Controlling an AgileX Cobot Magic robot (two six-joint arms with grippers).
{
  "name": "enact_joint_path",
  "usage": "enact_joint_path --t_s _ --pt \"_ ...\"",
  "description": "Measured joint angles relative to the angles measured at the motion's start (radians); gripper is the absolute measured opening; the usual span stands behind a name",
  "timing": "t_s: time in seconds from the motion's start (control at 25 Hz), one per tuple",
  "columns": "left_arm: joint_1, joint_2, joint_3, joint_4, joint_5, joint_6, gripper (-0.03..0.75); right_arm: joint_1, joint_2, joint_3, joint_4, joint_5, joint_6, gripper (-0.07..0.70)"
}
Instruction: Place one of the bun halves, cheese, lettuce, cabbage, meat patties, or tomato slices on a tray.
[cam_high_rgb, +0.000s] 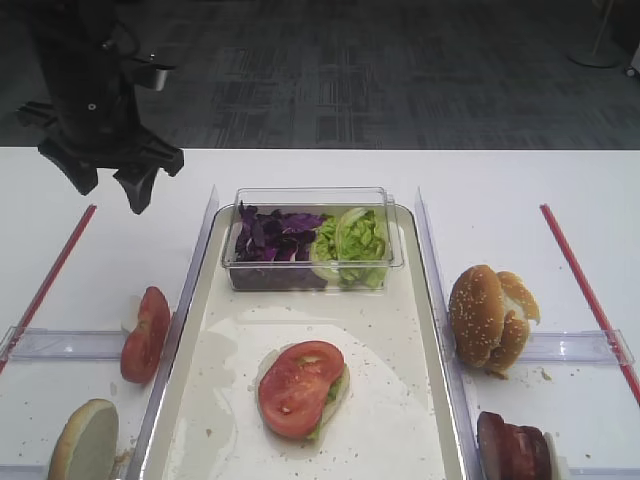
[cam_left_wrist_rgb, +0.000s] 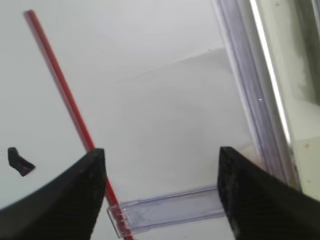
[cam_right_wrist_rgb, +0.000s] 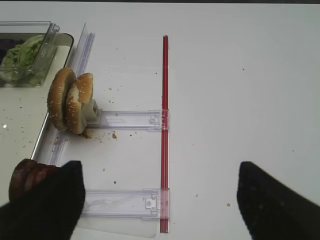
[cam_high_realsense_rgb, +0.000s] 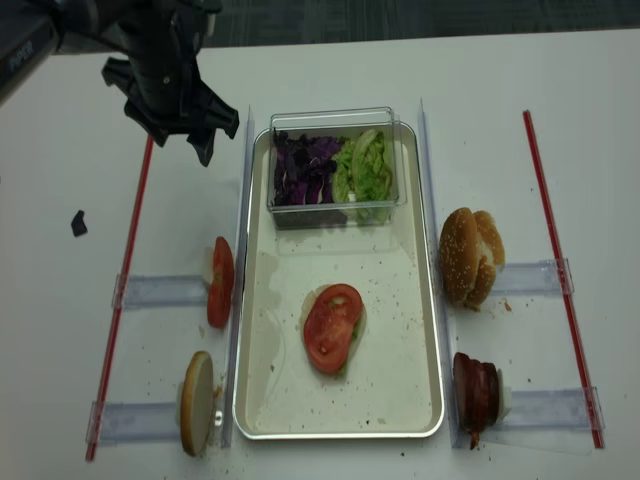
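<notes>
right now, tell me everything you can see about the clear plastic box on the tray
The clear plastic box is a shallow rectangular tub with a flared rim and no lid. It sits upright at the far end of the tray, on the tray's floor. Dark purple cabbage fills its left half, bright green lettuce its right. No gripper touches it.

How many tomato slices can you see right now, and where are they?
2, maybe more. One tomato slice lies on top of the stack in the middle of the tray. Another tomato slice stands on edge just left of the tray; it may hide further slices behind it.
</notes>
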Motion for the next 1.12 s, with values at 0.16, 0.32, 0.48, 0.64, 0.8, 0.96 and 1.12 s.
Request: enact_joint_path --t_s 0.16,0.32,0.48,0.64,0.8,0.96,1.12 --pt "0.046 0.0 0.0 0.016 0.0 -0.015 0.44 0.0 0.0 0.0 0.0 0.0 0.0 0.633" --pt "0.112 0.0 0.0 -0.019 0.0 -0.016 0.44 0.0 0.0 0.0 0.0 0.0 0.0 0.633" --pt "0.197 0.0 0.0 -0.122 0.0 0.021 0.44 0.0 0.0 0.0 0.0 0.0 0.0 0.633" --pt "0.268 0.0 0.0 -0.192 0.0 0.059 0.44 0.0 0.0 0.0 0.0 0.0 0.0 0.633" --pt "0.295 0.0 0.0 -0.219 0.0 0.066 0.44 0.0 0.0 0.0 0.0 0.0 0.0 0.633" --pt "0.297 0.0 0.0 -0.268 0.002 0.09 0.44 0.0 0.0 0.0 0.0 0.0 0.0 0.633" --pt "0.297 0.0 0.0 -0.274 0.002 0.128 0.44 0.0 0.0 0.0 0.0 0.0 0.0 0.633"
